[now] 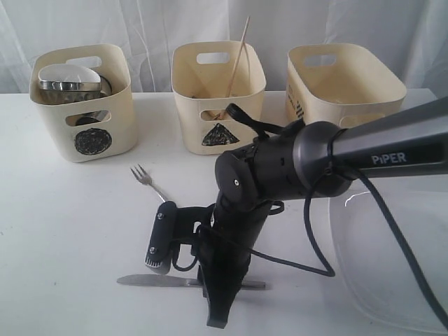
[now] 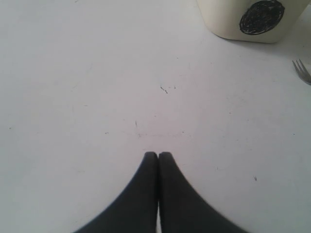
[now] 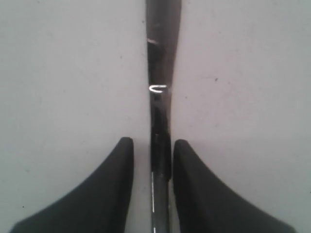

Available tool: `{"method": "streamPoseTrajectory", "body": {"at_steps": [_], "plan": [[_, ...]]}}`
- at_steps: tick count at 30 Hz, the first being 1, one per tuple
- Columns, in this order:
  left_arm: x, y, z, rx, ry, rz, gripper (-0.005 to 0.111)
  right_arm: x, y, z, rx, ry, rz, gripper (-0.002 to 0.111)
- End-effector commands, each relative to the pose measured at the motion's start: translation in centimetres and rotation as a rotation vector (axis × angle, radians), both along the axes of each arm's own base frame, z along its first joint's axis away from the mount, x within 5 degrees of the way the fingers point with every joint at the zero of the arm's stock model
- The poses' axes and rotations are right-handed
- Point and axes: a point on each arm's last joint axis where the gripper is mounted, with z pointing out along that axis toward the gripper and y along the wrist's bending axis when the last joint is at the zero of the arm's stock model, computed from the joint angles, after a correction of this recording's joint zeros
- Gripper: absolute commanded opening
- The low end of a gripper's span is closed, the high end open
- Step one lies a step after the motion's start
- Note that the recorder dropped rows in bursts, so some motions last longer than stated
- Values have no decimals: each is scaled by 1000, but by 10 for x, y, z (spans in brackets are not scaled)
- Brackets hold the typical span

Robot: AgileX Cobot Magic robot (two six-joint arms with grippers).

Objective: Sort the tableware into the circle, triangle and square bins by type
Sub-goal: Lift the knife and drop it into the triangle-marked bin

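While a white table bore a large clear rounded-square plate and a row of three cream plastic bins, the right gripper stood with fingers parted astride a flat steel knife, not clamping it. The left gripper was clenched empty above bare tabletop. A small steel fork lay behind the knife.

The scene was marked as a staged robot test area, most likely a lab, not a home kitchen. A bare white table was backed by a white cloth drape hung across the top of the frame. Along the table's far edge were set a cream bin with a hand-drawn black circle, a matching bin with a triangle and a third bin. A grey robot arm lettered "PiPER" was seen at the right.
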Motion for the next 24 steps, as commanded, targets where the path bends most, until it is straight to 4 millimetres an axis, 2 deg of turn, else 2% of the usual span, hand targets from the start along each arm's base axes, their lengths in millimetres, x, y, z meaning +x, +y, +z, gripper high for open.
{"method": "streamPoseTrajectory", "body": {"at_steps": [1,6,14,17,21,24], "plan": [[-1,-1,-2,-12,8,-1,0,-3,1,-5,4,44,-24,29],[-1,-1,-2,-12,8,-1,0,-6,-1,-18,-39,108,-16,25],[-1,-1,-2,-12,8,-1,0,-9,-2,-33,-80,168,-24,0],[-1,-1,-2,-12,8,-1,0,-8,-2,-33,-76,168,-63,0],[-1,-1,-2,-12,8,-1,0,-9,-2,-24,-66,161,-68,0],[-1,-1,-2,-12,8,-1,0,-6,-1,-4,-55,134,-83,0]]}}
